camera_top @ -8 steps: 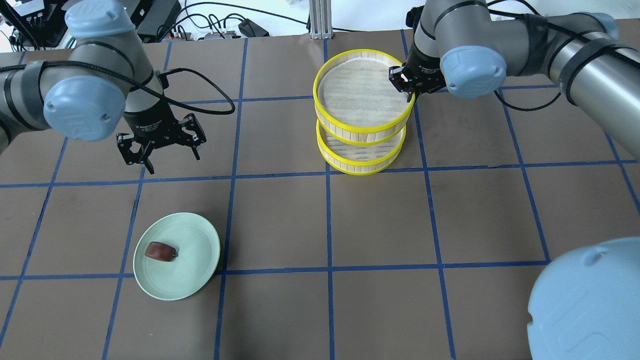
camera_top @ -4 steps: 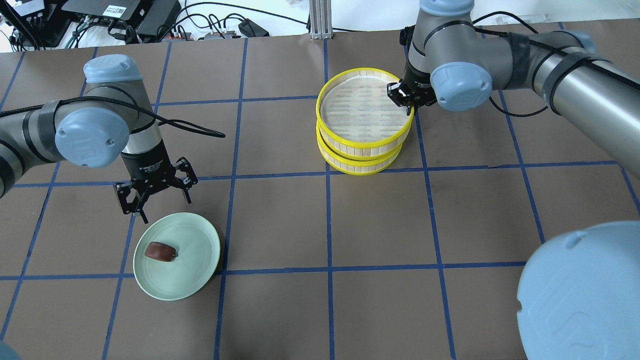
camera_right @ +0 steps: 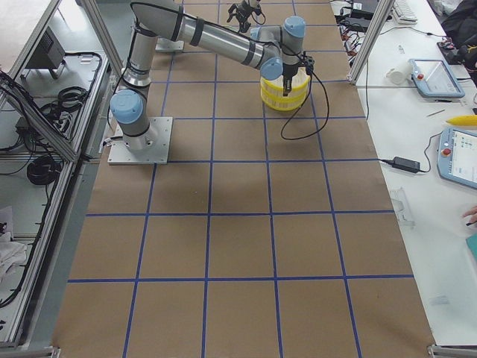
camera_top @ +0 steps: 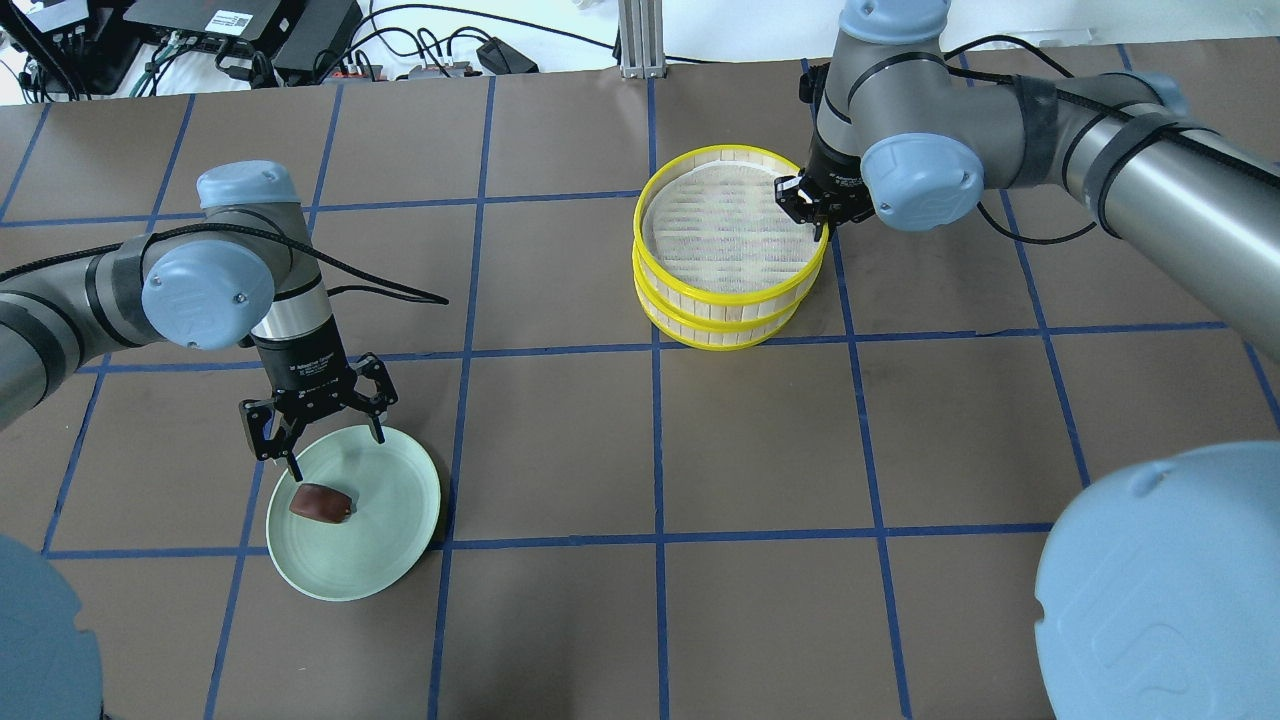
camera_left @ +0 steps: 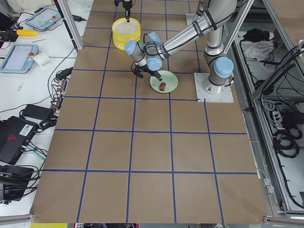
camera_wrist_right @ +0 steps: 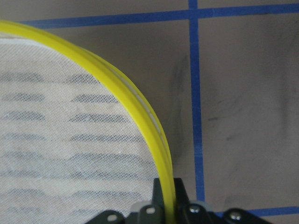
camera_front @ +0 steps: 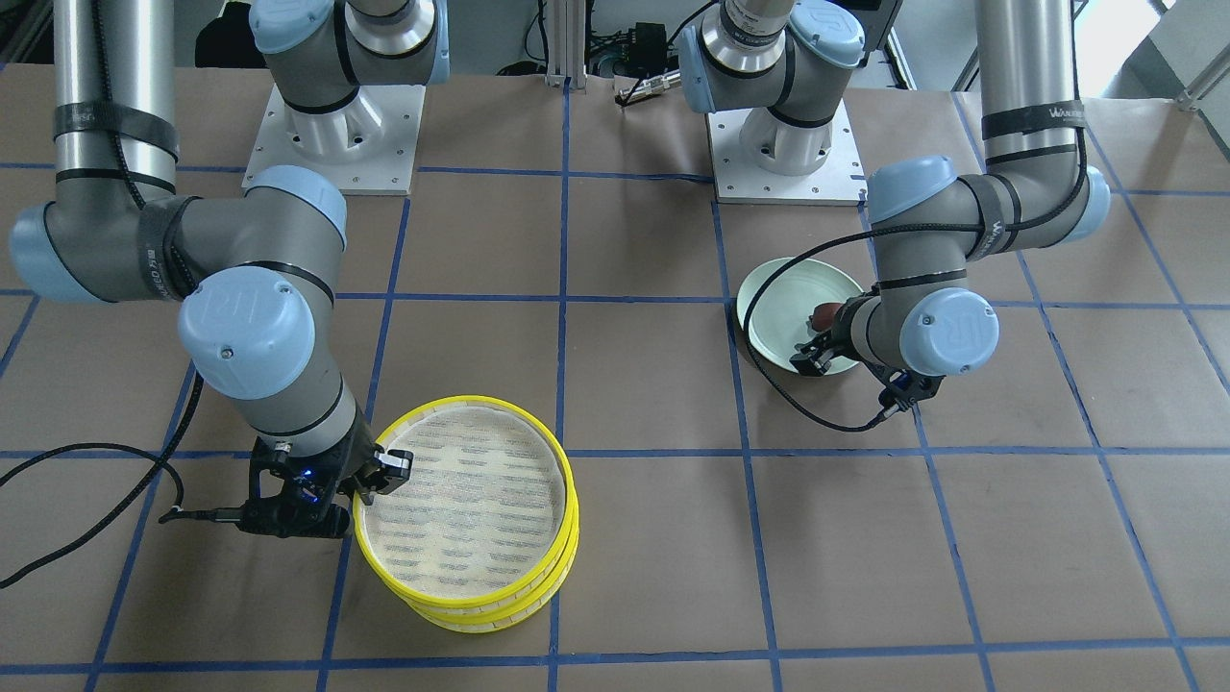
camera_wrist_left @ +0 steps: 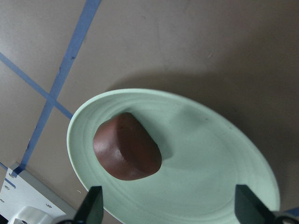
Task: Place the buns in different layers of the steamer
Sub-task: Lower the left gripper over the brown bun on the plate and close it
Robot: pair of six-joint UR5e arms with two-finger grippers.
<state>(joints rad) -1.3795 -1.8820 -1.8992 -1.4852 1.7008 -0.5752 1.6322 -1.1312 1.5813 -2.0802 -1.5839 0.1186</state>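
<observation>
The dark reddish-brown bun (camera_top: 320, 502) lies on the left part of the pale green plate (camera_top: 392, 520). My left gripper (camera_top: 320, 447) hangs open just above the plate's far-left rim, beside the bun and apart from it. In the left wrist view the bun (camera_wrist_left: 127, 147) sits between and ahead of the open fingertips (camera_wrist_left: 92, 205). The steamer's two yellow-rimmed trays are stacked, the top tray (camera_top: 728, 232) on the lower tray (camera_top: 722, 325). My right gripper (camera_top: 812, 205) is shut on the top tray's right rim (camera_wrist_right: 140, 107). The cream-white bun is out of view.
The table is brown paper with a grid of blue tape lines. Cables and electronics lie along the far edge (camera_top: 250, 40). An aluminium post (camera_top: 640, 40) stands behind the steamer. My right arm's elbow (camera_top: 1160, 590) fills the lower right corner of the overhead view.
My left gripper has come down and toward the plate, staying open. My right gripper has lowered the top tray onto the lower tray, so the two now sit nearly aligned.
</observation>
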